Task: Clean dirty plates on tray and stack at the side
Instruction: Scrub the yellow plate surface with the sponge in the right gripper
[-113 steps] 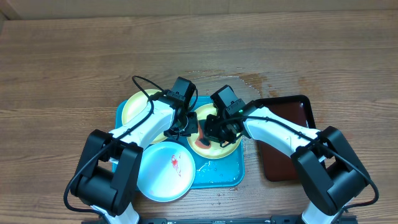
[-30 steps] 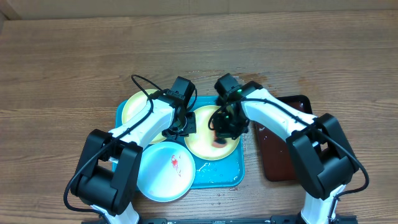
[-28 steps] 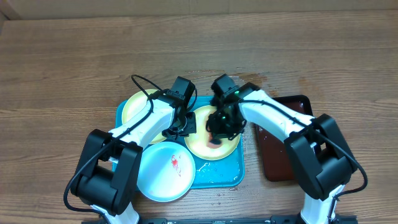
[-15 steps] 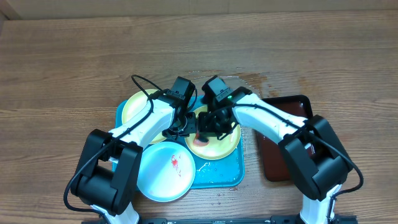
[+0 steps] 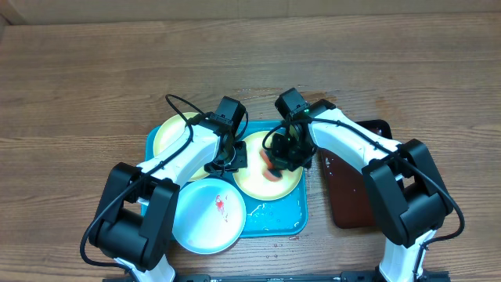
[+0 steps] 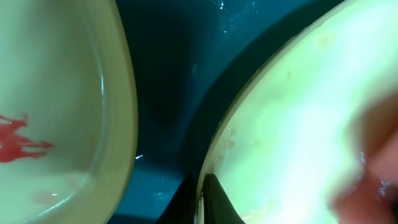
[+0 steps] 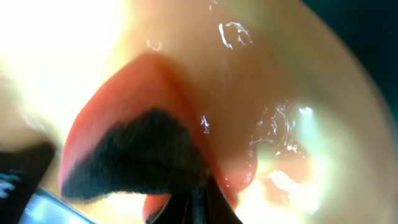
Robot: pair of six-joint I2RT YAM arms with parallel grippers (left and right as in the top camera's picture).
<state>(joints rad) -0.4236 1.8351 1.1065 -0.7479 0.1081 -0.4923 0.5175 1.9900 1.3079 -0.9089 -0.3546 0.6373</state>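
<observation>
Your left gripper [image 5: 225, 164] is pinching the left rim of the pale yellow-green round plastic plate [image 5: 254, 184], which lies on the right side of the large turquoise rectangular plastic tray [image 5: 278, 218]. Your right gripper [image 5: 279, 160] is clamped on a red sponge with a dark face [image 7: 149, 137] and presses it onto that same plate, on the side toward the tray's right edge. A second pale yellow-green plate [image 5: 172, 135] sits at the tray's far-left corner. A pale blue-white round plate [image 5: 200, 227] with a red smear overhangs its near-left corner. A dark reddish-brown tray [image 5: 352, 196] lies just beside the turquoise tray's right edge.
</observation>
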